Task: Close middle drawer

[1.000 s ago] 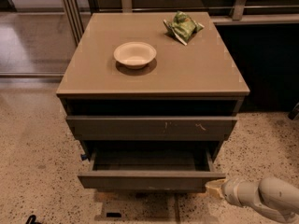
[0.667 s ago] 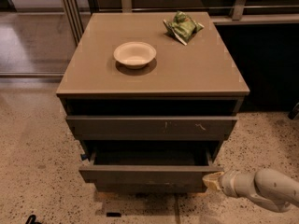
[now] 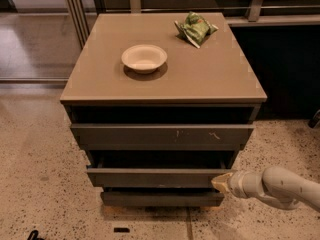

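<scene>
Grey-brown middle drawer point(image 3: 155, 178), partly pulled out beneath the worktop point(image 3: 210, 84), with the gripper point(image 3: 221, 182) at its right end.

Item: wide, shallow, plain front panel with no handle, sitting between the scuffed upper drawer point(image 3: 160, 134) and the short bottom drawer point(image 3: 162, 199). Probably stiff, light and free-sliding. No grasp is needed: push flat on the front, nearer the middle than the corner, or it may skew and jam. Gripper rests against or just beside the panel's right corner; open or closed cannot be told. On the worktop: pale bowl point(image 3: 144, 58), green packet point(image 3: 195, 28).
</scene>
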### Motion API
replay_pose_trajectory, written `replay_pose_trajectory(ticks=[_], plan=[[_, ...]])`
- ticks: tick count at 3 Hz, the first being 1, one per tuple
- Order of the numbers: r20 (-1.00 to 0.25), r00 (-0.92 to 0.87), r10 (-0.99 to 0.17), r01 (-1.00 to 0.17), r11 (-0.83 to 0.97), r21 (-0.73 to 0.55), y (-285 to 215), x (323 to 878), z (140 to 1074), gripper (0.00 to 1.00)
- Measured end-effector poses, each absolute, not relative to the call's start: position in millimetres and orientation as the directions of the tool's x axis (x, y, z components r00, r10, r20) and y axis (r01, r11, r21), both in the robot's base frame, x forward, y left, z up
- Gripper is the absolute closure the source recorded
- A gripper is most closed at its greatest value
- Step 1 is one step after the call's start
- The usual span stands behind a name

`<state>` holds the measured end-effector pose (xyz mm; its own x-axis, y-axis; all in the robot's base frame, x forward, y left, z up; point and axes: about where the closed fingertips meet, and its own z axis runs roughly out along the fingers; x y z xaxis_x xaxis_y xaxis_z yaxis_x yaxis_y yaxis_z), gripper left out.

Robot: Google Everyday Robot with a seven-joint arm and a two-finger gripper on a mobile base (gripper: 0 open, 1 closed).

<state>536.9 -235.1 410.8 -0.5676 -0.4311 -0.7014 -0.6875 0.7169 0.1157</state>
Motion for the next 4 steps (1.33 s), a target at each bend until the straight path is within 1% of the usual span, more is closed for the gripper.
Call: replay_pose_trajectory(ticks=[2, 3, 4], plan=[[-0.672, -0.56, -0.484, -0.703, 0.707, 0.076, -228, 566, 408, 1.0], [-0.654, -0.575, -0.492, -0.703, 0.706, 0.087, -231, 557, 407, 1.0], [-0.632, -0.62, -0.464, -0.67, 0.732, 0.12, -245, 520, 406, 1.0]])
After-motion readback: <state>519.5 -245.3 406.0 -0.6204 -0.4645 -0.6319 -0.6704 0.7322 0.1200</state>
